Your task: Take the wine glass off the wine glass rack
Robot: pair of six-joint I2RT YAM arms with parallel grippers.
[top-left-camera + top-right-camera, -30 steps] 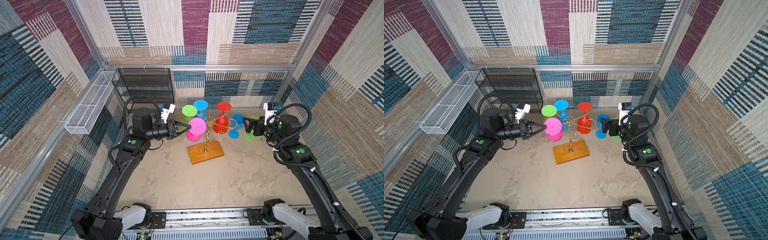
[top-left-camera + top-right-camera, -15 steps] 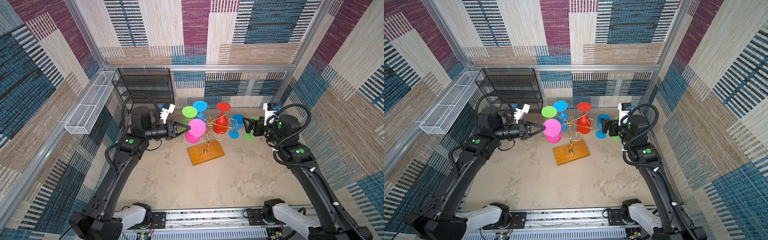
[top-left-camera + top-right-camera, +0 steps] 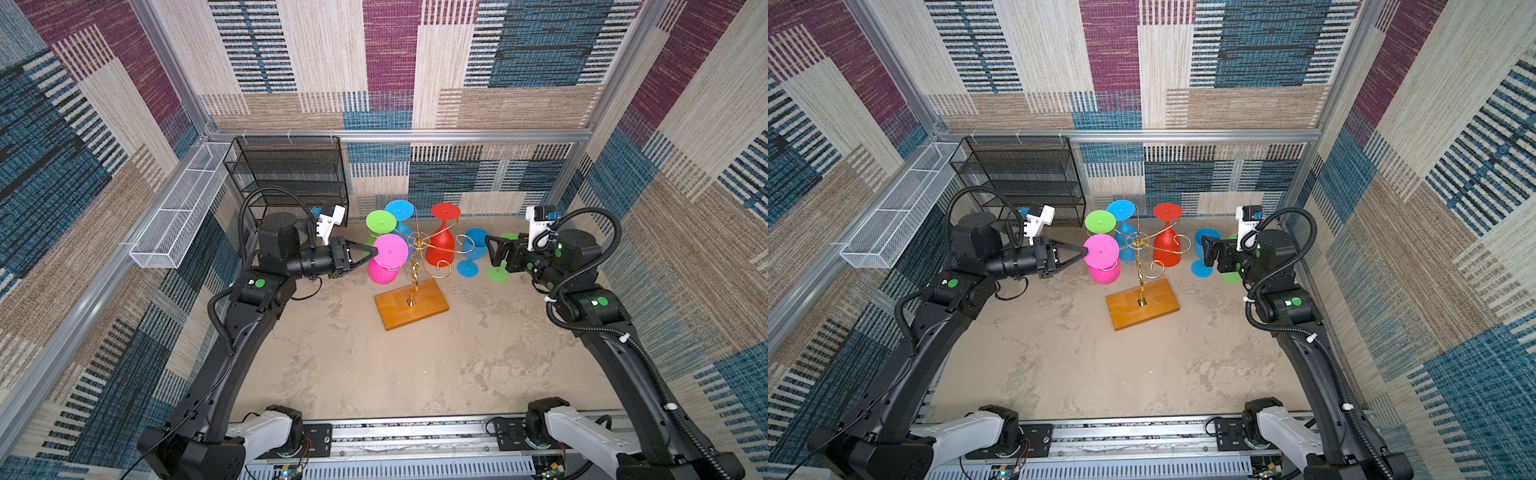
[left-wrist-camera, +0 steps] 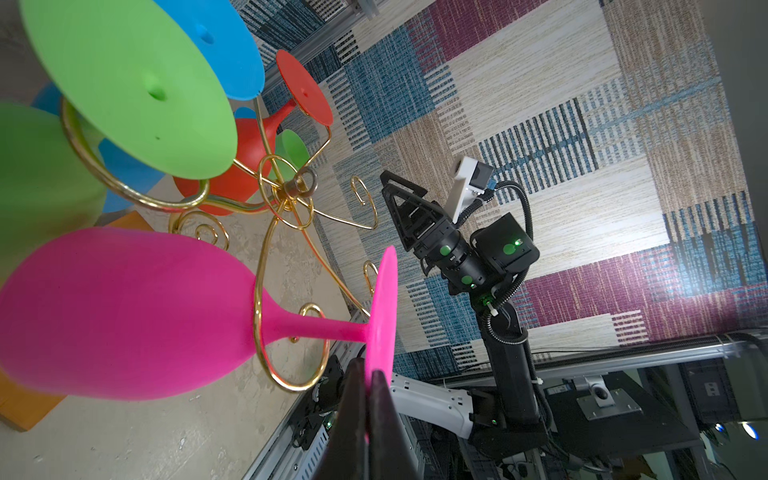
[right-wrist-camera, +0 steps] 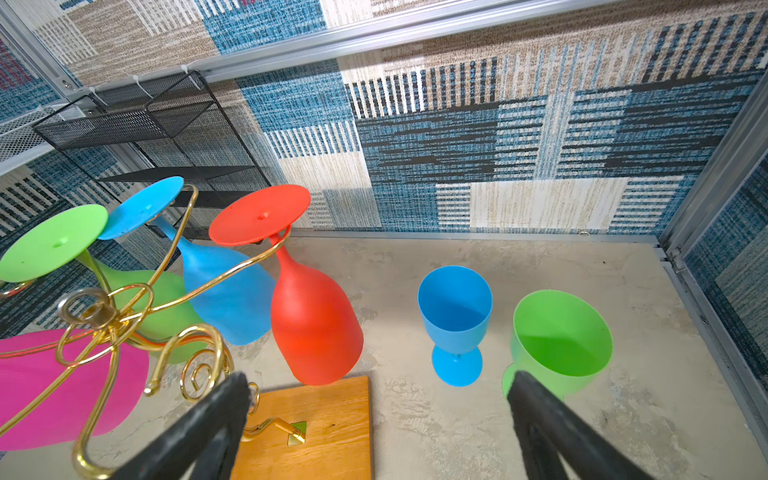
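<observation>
On the rack (image 3: 415, 270), at its left side, the pink wine glass (image 3: 388, 257) hangs upside down, stem inside a gold loop (image 4: 291, 385). The left claw (image 3: 375, 250) is pinching the edge of that glass's round foot, fingers (image 4: 351, 415) pressed against it. A hanging green glass (image 3: 380, 221), hanging blue glass (image 3: 399, 209) and red glass (image 3: 440, 249) fill other arms of the rack. Right of the rack, the right claw (image 3: 491, 250) is spread wide, holding nothing, near an upright blue glass (image 3: 473, 249) and upright green glass (image 3: 497, 274) on the bench (image 3: 374, 365).
</observation>
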